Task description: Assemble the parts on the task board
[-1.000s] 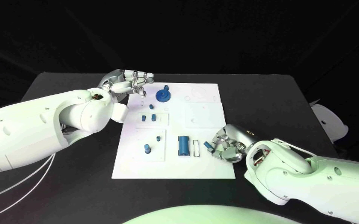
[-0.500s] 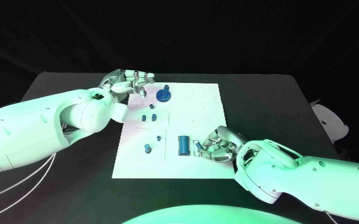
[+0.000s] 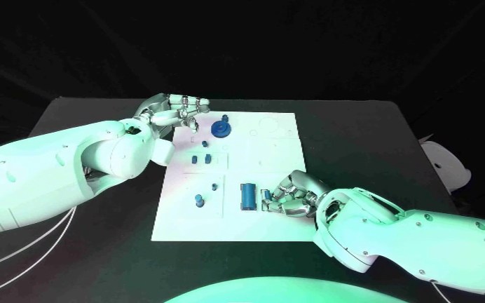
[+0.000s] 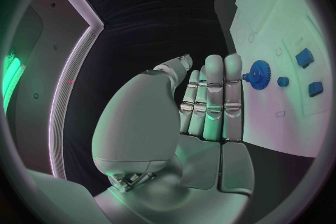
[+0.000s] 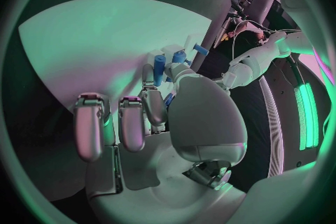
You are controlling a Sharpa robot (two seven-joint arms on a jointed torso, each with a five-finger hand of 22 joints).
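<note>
Pinching a small blue peg, the right robot hand hovers beside the blue cylinder lying on the white rectangular task board, probably lining it up for insertion. The left robot hand, fingers straight and holding nothing, waits at the board's far corner near the blue gear.

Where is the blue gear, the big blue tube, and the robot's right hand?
blue gear point(image 3: 221, 131), head view, its toothed disc.
big blue tube point(image 3: 247, 196), head view, mid-body.
right hand point(image 3: 288, 196), head view, the knuckles.
</note>
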